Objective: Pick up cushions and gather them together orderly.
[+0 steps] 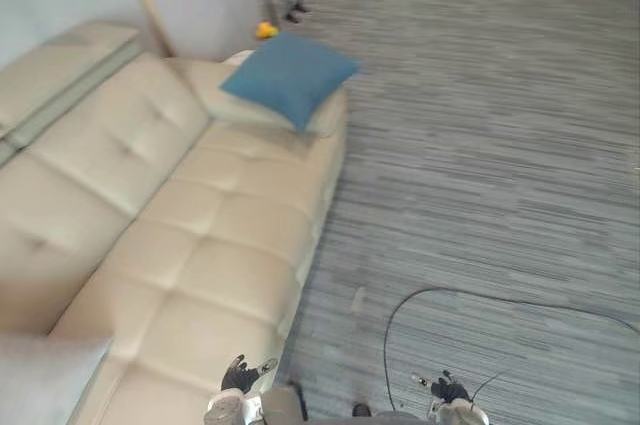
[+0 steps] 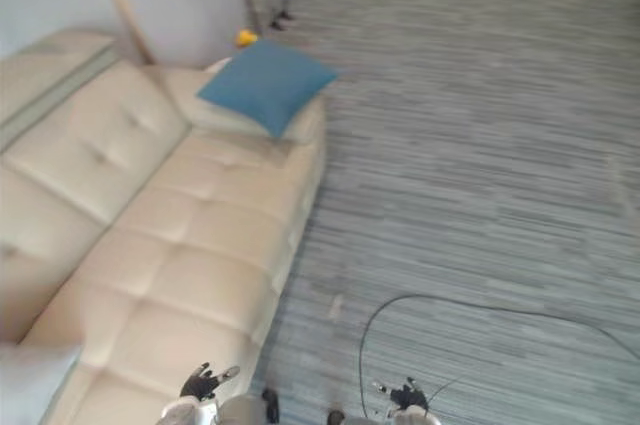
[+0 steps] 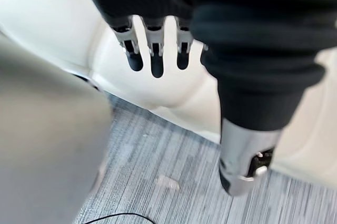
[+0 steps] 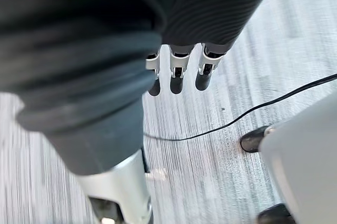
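At the bottom edge of the frame, the left hand is seen over the front edge of the beige sofa, and the right hand is seen over the grey striped carpet, right of centre. On both hands the fingers are held straight and relaxed, with nothing gripped. A light grey cushion lies on the seat at the lower left corner and is cut off by the frame edge. A small pale scrap lies on the carpet just beside the sofa front. At the far end of the sofa, upper centre, a blue cushion rests on the armrest. A small yellow object is located just beyond it, near a wooden pole leaning at the upper left.
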`<state>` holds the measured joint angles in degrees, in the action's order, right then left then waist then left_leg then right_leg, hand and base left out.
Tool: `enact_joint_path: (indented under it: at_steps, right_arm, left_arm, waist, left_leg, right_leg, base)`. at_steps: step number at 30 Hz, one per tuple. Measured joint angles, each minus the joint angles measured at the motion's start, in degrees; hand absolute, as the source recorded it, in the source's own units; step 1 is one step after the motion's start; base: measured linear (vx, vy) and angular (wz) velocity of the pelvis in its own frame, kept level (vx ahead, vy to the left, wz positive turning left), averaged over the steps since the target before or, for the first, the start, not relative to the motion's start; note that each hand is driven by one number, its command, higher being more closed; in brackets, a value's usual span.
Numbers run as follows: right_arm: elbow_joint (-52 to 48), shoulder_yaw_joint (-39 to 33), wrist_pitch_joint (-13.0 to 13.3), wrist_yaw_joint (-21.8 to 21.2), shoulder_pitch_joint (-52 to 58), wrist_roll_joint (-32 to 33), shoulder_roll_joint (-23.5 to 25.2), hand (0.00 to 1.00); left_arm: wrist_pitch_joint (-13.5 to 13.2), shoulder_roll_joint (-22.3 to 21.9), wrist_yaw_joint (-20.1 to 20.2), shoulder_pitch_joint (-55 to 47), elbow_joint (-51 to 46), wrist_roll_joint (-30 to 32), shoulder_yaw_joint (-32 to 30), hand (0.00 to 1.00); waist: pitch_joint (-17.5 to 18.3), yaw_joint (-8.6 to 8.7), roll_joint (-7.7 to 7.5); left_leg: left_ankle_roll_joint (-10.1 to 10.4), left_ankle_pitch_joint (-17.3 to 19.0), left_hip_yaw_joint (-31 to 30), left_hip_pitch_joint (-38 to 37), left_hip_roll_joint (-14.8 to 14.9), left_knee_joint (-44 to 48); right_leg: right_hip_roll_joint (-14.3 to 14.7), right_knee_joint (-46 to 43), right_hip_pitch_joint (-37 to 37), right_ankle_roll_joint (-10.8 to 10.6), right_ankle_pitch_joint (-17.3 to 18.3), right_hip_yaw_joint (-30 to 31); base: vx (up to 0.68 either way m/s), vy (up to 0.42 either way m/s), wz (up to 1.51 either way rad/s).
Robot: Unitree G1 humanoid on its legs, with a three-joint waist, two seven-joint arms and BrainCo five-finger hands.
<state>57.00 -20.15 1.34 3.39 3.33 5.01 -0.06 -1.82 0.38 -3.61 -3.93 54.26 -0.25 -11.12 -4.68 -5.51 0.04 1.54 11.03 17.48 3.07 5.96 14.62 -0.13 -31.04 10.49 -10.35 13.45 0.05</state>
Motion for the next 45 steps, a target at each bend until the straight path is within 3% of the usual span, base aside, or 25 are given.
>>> enact_joint_path:
  at_steps: [1, 3, 6, 8, 9, 10, 11, 13, 15, 16, 19, 22, 24, 25, 26, 27, 29, 30, 31, 34, 37, 40, 41, 42, 45]
  right_arm:
    - [0.0, -0.1, 0.1, 0.0, -0.4, 0.0, -0.3, 0.0]
    - [0.1, 0.0, 0.2, -0.1, -0.8, -0.2, -0.7, 0.0]
    - [0.1, 0.0, 0.3, -0.1, -1.6, -0.1, -0.6, 0.0]
    - [0.2, -0.9, 0.3, 0.0, -2.2, 0.0, -0.6, 0.0]
    - [1.0, -2.0, 0.3, 0.0, -2.2, 0.0, -0.8, 0.0]
    - [1.2, -2.3, 0.3, 0.0, -2.3, 0.0, -1.2, 0.0]
    - [1.4, -3.3, 0.1, 0.1, -2.1, 0.0, -1.6, 0.0]
    - [1.1, -3.2, 0.1, 0.0, -1.4, 0.1, -1.4, 0.0]
    - [0.5, -1.9, -0.1, 0.3, -0.9, 0.1, -1.4, 0.0]
    - [0.5, -1.5, -0.1, 0.3, -0.9, 0.1, -1.3, 0.0]
    - [0.2, 0.1, -0.3, 0.4, -1.1, 0.2, -0.9, 0.0]
    - [0.1, 0.0, -0.5, 0.7, -1.6, 1.9, -0.4, 0.0]
    - [0.1, -0.3, -0.5, 1.1, -2.3, 1.9, -0.4, 0.0]
    - [0.2, -0.5, -0.5, 1.1, -2.3, 1.8, -0.5, 0.0]
    - [0.4, -1.1, -0.6, 1.1, -2.4, 1.8, -0.6, 0.0]
    - [0.3, -1.1, -0.7, 1.1, -2.6, 1.8, -0.1, 0.0]
    - [0.4, -1.1, -0.7, 0.8, -2.2, 1.5, 0.2, 0.0]
    - [0.5, -1.1, -0.7, 0.5, -2.1, 1.2, 0.3, 0.0]
    - [1.0, -1.1, -0.7, 0.4, -2.0, 1.2, 0.3, 0.0]
    - [1.3, -1.6, -0.8, 0.2, -2.1, -0.2, -0.3, 0.0]
    - [2.1, -1.7, -0.8, 0.0, -2.8, -0.5, -0.4, 0.0]
    - [3.0, -1.7, -0.9, 0.1, -2.7, -0.5, -0.9, 0.0]
    - [3.3, -2.0, -0.9, 0.0, -2.2, -0.5, -1.2, 0.0]
    - [4.0, -2.9, -0.8, 0.2, -2.7, -0.4, -2.3, 0.0]
    - [4.9, -4.5, -0.9, 0.1, -3.3, -0.5, -2.9, 0.0]
  left_arm:
    - [0.0, 0.1, 0.0, 0.2, 0.3, -0.1, 1.7, 0.0]
    - [0.0, 0.3, 0.0, 0.5, 0.8, -0.5, 3.4, 0.0]
    - [0.0, 0.6, 0.0, 1.9, 2.1, -1.3, 4.9, 0.0]
    - [0.0, 0.8, 0.0, 3.6, 3.2, -1.3, 6.1, 0.0]
    - [0.0, 0.5, 0.0, 3.9, 4.2, -1.2, 5.9, 0.0]
    - [0.0, 0.1, 0.0, 3.9, 4.5, -1.2, 5.9, 0.0]
    - [0.0, -1.1, 0.1, 3.7, 3.9, -1.0, 5.4, 0.0]
    - [0.0, -1.4, 0.0, 3.2, 3.1, -1.0, 5.3, 0.0]
    - [0.0, -2.5, 0.2, 3.2, 0.2, -1.2, 4.8, 0.0]
    - [-0.1, -2.5, 0.3, 3.0, -0.3, -1.2, 4.8, 0.0]
    - [-0.3, -2.5, 0.3, 3.2, -2.3, -1.6, 4.9, 0.0]
    - [-0.3, -2.7, 0.2, 3.3, -3.0, -1.6, 4.8, 0.0]
    - [-0.3, -3.0, 0.1, 3.3, -2.8, -1.5, 5.0, 0.0]
    - [-0.3, -3.0, 0.1, 3.2, -2.5, -1.5, 5.2, 0.0]
    - [-0.2, -2.6, 0.1, 3.6, -1.5, -1.5, 5.6, 0.0]
    - [-0.1, -2.5, 0.1, 3.8, -1.2, -1.5, 5.6, 0.0]
    - [0.0, -1.3, 0.2, 3.9, 0.0, -1.5, 6.2, 0.0]
    - [0.1, -0.9, 0.2, 4.1, 0.5, -1.5, 7.4, 0.0]
    - [0.1, -0.5, 0.2, 4.1, 1.0, -1.5, 7.9, 0.0]
    - [0.5, 1.4, 0.1, 3.6, 2.2, -1.5, 8.8, 0.0]
    - [0.7, 3.1, 0.1, 3.6, 2.8, -1.4, 10.5, 0.0]
    - [0.9, 3.3, 0.1, 3.6, 3.7, -1.3, 10.6, 0.0]
    - [0.9, 3.4, -0.1, 3.9, 4.2, -1.0, 10.3, 0.0]
    - [0.8, 2.5, 0.1, 3.6, 4.6, -1.0, 10.3, 0.0]
    - [0.8, 1.5, 0.1, 3.1, 4.9, -1.0, 9.7, 0.0]
  waist:
    - [-0.5, 0.15, 0.33]
    - [-1.0, 0.47, 1.22]
    - [-1.0, 2.17, 1.17]
    - [-1.8, 2.95, 0.9]
    - [-2.9, 2.92, 1.1]
    - [-2.9, 2.87, 1.73]
    - [-2.9, 2.89, 2.51]
    - [-3.1, 3.32, 2.29]
    - [-3.9, 3.02, 2.3]
    - [-3.9, 2.79, 2.14]
    - [-4.1, 2.14, 1.12]
    - [-4.1, 1.77, 1.0]
    - [-4.0, 1.55, 1.17]
    - [-3.8, 1.45, 1.48]
    - [-3.0, 0.83, 1.79]
    - [-2.7, 0.63, 0.91]
    - [-2.5, 0.6, -0.81]
    - [-2.9, 0.97, -1.03]
    - [-2.9, 1.22, -1.04]
    - [-3.2, 1.87, -0.41]
    - [-3.2, 2.43, -0.18]
    - [-3.4, 2.71, -0.46]
    - [-3.8, 3.2, -0.76]
    - [-3.8, 2.98, 1.12]
    - [-3.5, 3.38, 2.6]
  left_leg:
    - [-0.1, 0.1, 1.4, -3.7, -0.4, -2.0]
    - [-0.1, 0.1, 2.6, -9.5, -0.2, -6.2]
    - [-0.1, 0.1, 1.7, -11.3, 0.5, -9.2]
    - [1.7, 0.8, 0.2, -12.2, 0.6, -10.5]
    - [3.6, 2.0, -0.8, -14.4, 0.9, -10.4]
    - [3.7, 1.9, -0.8, -14.8, 1.4, -10.2]
    - [3.7, 1.5, -1.4, -13.1, 3.0, -3.9]
    - [4.1, 1.3, -3.6, -8.2, 5.2, 8.1]
    - [4.4, -3.7, -7.7, 3.6, 9.8, 36.1]
    - [4.5, -3.6, -7.6, 5.1, 10.1, 39.3]
    - [2.7, -2.4, -2.3, 12.4, 10.3, 39.8]
    - [1.9, -1.9, 2.8, 14.6, 8.2, 22.6]
    - [2.3, -6.5, 2.2, 13.2, 3.8, 4.8]
    - [2.6, -8.0, 2.1, 12.7, 3.3, 2.1]
    - [-0.4, -10.8, 0.2, 12.3, 1.8, 1.1]
    - [-0.6, -9.3, 1.0, 11.8, 1.0, 1.5]
    - [-1.6, -6.2, 3.9, 6.6, -1.6, -0.8]
    - [-1.4, -4.6, 3.8, 3.4, -2.7, -1.6]
    - [-1.3, -4.0, 3.8, 2.0, -2.9, -2.0]
    - [-1.2, -3.1, 4.6, -6.2, -3.3, -5.9]
    - [-0.5, -2.8, 2.4, -9.4, -2.1, -8.6]
    - [1.2, -1.7, 0.0, -10.5, -1.4, -8.6]
    - [3.0, -0.6, -1.9, -12.1, -1.2, -8.5]
    - [3.8, -0.8, -2.6, -13.1, 0.5, -8.7]
    - [4.0, -0.9, -4.2, -13.6, 1.8, -5.9]
  right_leg:
    - [-3.1, -7.2, 2.5, 1.1, 0.8, -5.8]
    - [-6.8, -9.2, 3.7, 5.2, 2.7, -12.9]
    - [-7.0, -1.5, 6.6, 6.5, 1.6, -13.4]
    - [-6.6, 8.2, 8.3, 6.9, -4.4, -10.6]
    - [-6.0, 9.3, 7.1, 10.0, -9.2, -10.1]
    - [-5.6, 8.8, 6.8, 10.2, -8.2, -10.3]
    - [-5.4, 6.9, 5.9, 10.6, -4.5, -11.1]
    - [-5.3, 7.3, 3.6, 11.3, -3.1, -12.5]
    - [-4.2, 9.3, -4.0, 13.3, -0.7, -15.0]
    - [-4.1, 9.9, -5.4, 13.6, -0.4, -15.1]
    - [-4.1, 16.0, -12.1, 13.3, -0.2, -16.0]
    - [-4.1, 20.8, -17.0, 12.1, -0.5, -16.3]
    - [-4.3, 23.3, -20.1, 9.9, 0.6, -15.5]
    - [-4.1, 23.5, -20.6, 9.3, 0.9, -15.1]
    - [-4.8, 22.8, -21.2, 7.5, 2.8, -13.3]
    - [-5.8, 22.5, -21.7, 7.0, 3.1, -13.0]
    - [-10.4, 4.2, -14.9, 4.5, 2.3, -8.6]
    - [-12.8, -8.1, -9.9, 0.6, 0.0, -8.6]
    - [-13.5, -11.4, -8.8, 0.4, -0.2, -9.0]
    - [-17.1, -15.3, -5.5, 3.2, 2.1, -17.3]
    - [-15.0, -1.3, 0.1, 5.3, 1.4, -23.0]
    - [-11.7, 13.9, 1.4, 7.1, -7.5, -19.7]
    - [-10.9, 17.2, 0.0, 8.5, -13.0, -18.4]
    - [-9.3, 16.2, -1.4, 8.8, -11.9, -18.9]
    - [-8.9, 11.0, -1.6, 8.8, -4.5, -19.7]
  base:
    - [0.28, 0.118, -0.36]
    - [0.33, 0.079, -0.35]
    - [0.27, -0.067, 0.13]
    - [0.34, -0.205, 0.29]
    - [0.31, -0.188, 0.13]
    - [0.54, -0.355, 0.08]
    - [0.37, -0.277, 0.14]
    - [0.38, -0.289, 0.33]
    - [0.37, -0.217, 0.37]
    - [0.35, -0.123, 0.09]
    - [0.32, -0.064, 0.09]
    - [0.41, 0.042, 0.01]
    - [0.46, 0.167, -0.16]
    - [0.41, 0.267, -0.41]
    - [0.25, 0.181, -0.37]
    - [0.52, 0.297, -0.52]
    - [0.5, 0.274, -0.42]
    - [0.39, 0.249, -0.19]
    - [0.4, 0.21, 0.02]
    - [0.37, 0.124, 0.06]
    - [0.4, -0.041, 0.37]
    - [0.35, -0.169, 0.55]
    - [0.46, -0.264, 0.38]
    - [0.39, -0.222, 0.27]
    - [0.27, -0.211, 0.11]
